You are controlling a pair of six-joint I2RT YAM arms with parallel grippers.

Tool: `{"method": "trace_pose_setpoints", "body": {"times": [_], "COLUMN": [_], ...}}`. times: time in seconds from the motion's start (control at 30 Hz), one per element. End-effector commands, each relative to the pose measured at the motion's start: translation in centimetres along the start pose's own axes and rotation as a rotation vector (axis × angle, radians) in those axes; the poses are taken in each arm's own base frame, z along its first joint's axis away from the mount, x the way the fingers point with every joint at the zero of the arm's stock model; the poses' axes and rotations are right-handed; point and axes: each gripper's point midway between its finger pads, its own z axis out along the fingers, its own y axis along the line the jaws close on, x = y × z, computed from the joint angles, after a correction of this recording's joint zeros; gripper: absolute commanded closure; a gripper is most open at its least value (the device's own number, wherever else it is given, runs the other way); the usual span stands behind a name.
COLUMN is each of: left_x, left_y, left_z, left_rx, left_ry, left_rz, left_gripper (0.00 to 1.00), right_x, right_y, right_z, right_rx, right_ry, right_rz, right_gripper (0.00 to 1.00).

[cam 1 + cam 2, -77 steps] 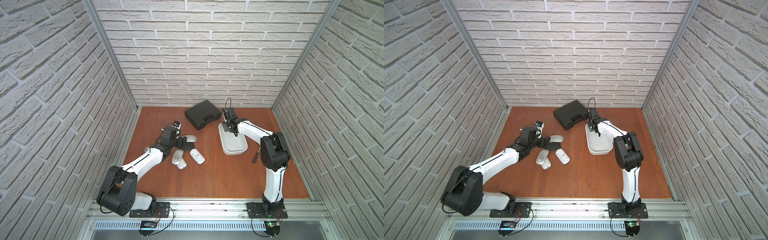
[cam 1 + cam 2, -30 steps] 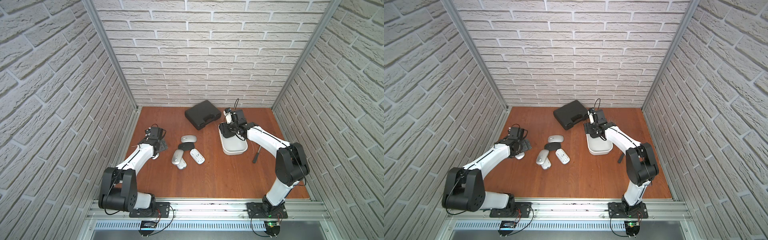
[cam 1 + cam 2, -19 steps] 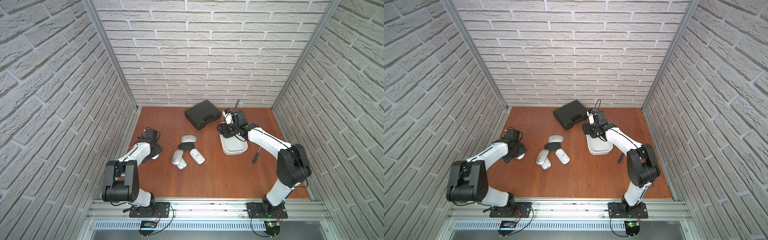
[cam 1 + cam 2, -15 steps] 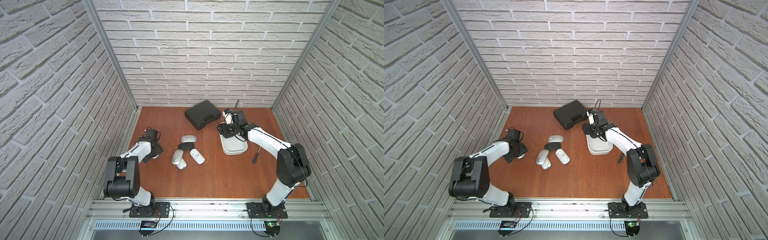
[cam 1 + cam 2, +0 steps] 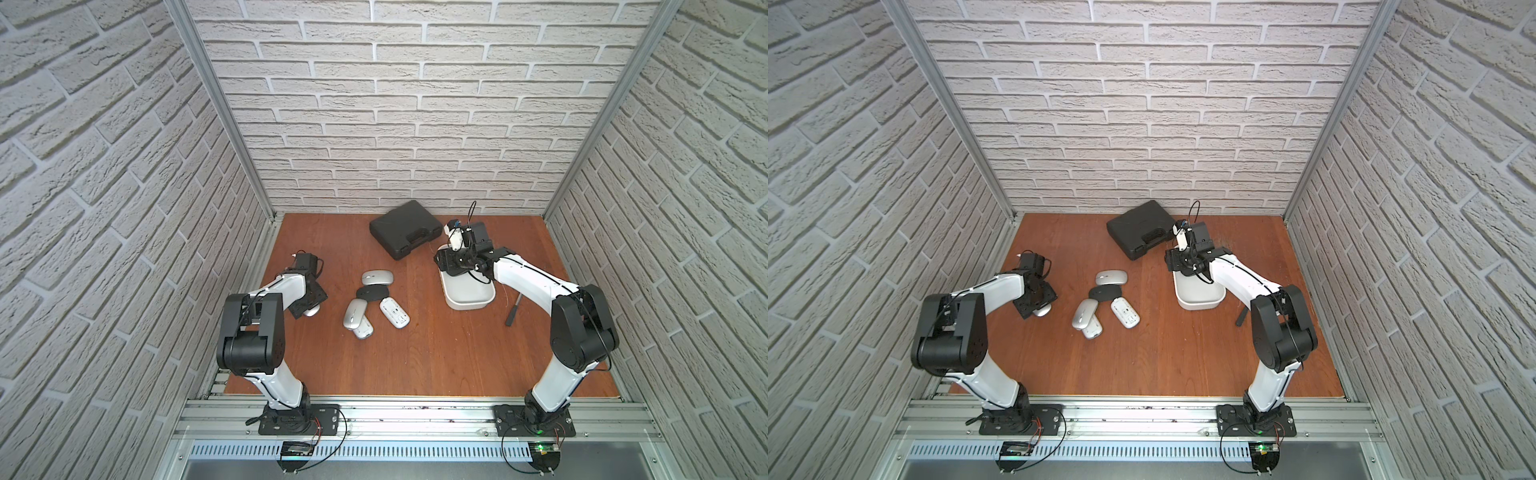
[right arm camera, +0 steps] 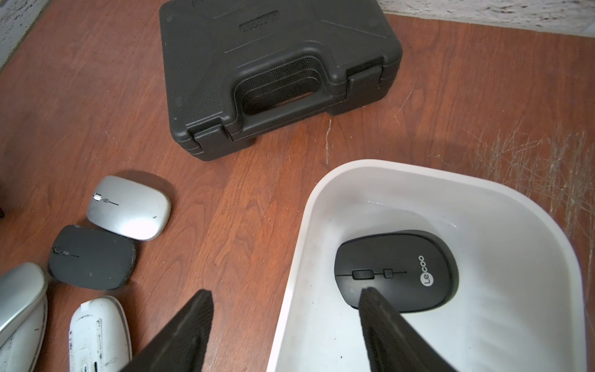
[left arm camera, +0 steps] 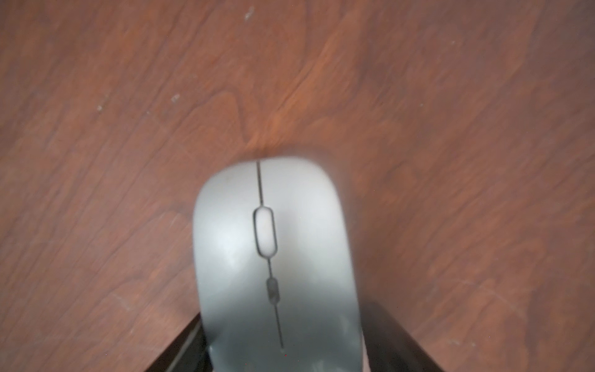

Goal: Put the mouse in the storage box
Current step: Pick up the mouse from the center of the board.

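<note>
The silver mouse (image 7: 273,257) is at the left side of the worktop (image 5: 415,365), well apart from the storage box (image 6: 322,193). The left jaws pinch its flanks, with that arm folded at the elbow and its wrist low. In the box lies a black mouse (image 6: 396,270) marked "Lecoo". The right arm reaches over the box's far end — jaws spread, empty, straddling the rim.

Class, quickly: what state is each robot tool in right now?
Left tool: closed on flat silver plastic mouse.
Right tool: open, holding nothing.
</note>
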Motion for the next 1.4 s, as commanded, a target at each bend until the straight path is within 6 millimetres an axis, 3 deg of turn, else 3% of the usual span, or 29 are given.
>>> {"method": "trace_pose_setpoints", "body": {"times": [0.0, 0.13, 0.3, 0.37, 0.5, 0.63, 0.77, 0.97, 1.13, 1.37], "left_x": [1.0, 0.6, -0.5, -1.0, -0.2, 3.3, 7.2, 9.8, 11.6, 12.6], "left_y": [0.4, -0.3, -2.3, -4.5, -12.0, -18.9, -22.9, -24.6, -25.1, -24.5], "left_z": [1.0, 0.5, -1.8, -3.5, -8.7, -13.9, -17.1, -18.6, -20.1, -20.9], "left_rx": [-0.009, 0.031, 0.076, 0.126, 0.31, 0.55, 0.753, 0.907, 1.015, 1.066], "left_ry": [0.053, 0.032, -0.075, -0.144, -0.318, -0.447, -0.481, -0.457, -0.43, -0.423], "left_rz": [0.005, 0.022, 0.087, 0.157, 0.425, 0.702, 0.907, 0.99, 1.035, 1.066], "left_gripper": [0.32, 0.42, 0.41, 0.42, 0.43, 0.42, 0.41, 0.43, 0.43, 0.44], "right_x": [-0.7, -1.4, -1.6, -1.8, -2.4, -2.9, -3.7, -4.1, -3.3, -2.8], "right_y": [0.6, 1.2, 2.0, 2.4, 3.4, 5.2, 7.8, 11.8, 15.0, 16.4], "right_z": [-0.6, -1.5, -2.1, -2.5, -3.9, -5.4, -7.1, -8.1, -7.0, -5.1], "right_rx": [-0.024, -0.051, -0.096, -0.117, -0.171, -0.28, -0.444, -0.626, -0.7, -0.692], "right_ry": [-0.016, -0.046, -0.049, -0.063, -0.091, -0.11, -0.142, -0.134, -0.066, -0.022], "right_rz": [0.008, 0.023, 0.049, 0.067, 0.102, 0.165, 0.243, 0.299, 0.27, 0.267], "right_gripper": [0.29, 0.29, 0.33, 0.34, 0.34, 0.35, 0.38, 0.38, 0.37, 0.37]}}
